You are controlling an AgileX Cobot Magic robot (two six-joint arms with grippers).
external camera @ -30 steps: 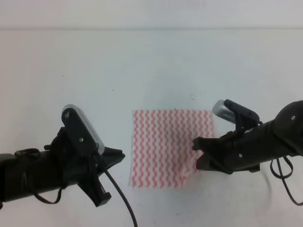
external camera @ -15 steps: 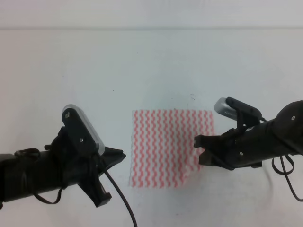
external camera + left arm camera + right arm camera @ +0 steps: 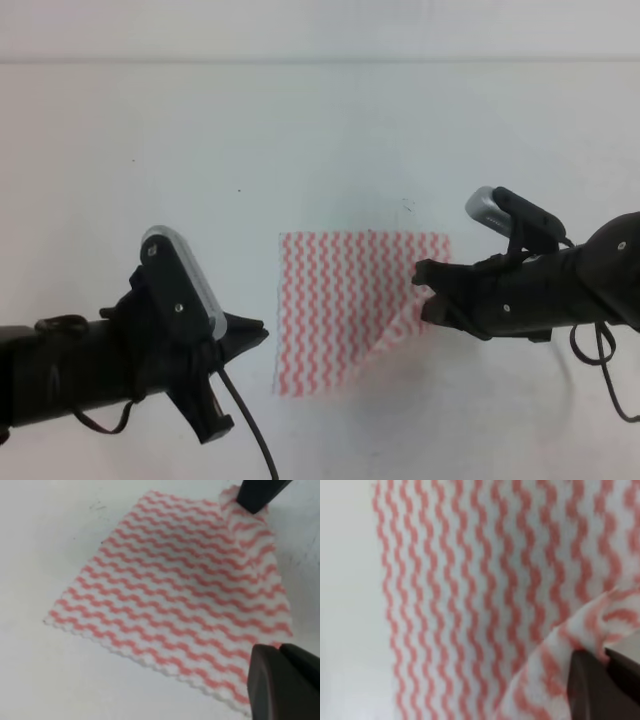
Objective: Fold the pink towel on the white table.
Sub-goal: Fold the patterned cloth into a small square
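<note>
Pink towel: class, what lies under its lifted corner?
The right gripper has raised one corner of the pink towel. Bare white table and a faint shadow show below it. The table beneath the flat part is covered.

Pink towel (image 3: 470, 580): right wrist view blurred, cloth cut off at top, right and bottom edges. Right gripper (image 3: 605, 680): only dark fingertips show, cropped at lower right corner; the towel's lifted corner hides the tips. Left gripper (image 3: 285, 682): cut off at bottom right, jaw gap indistinct.
</note>
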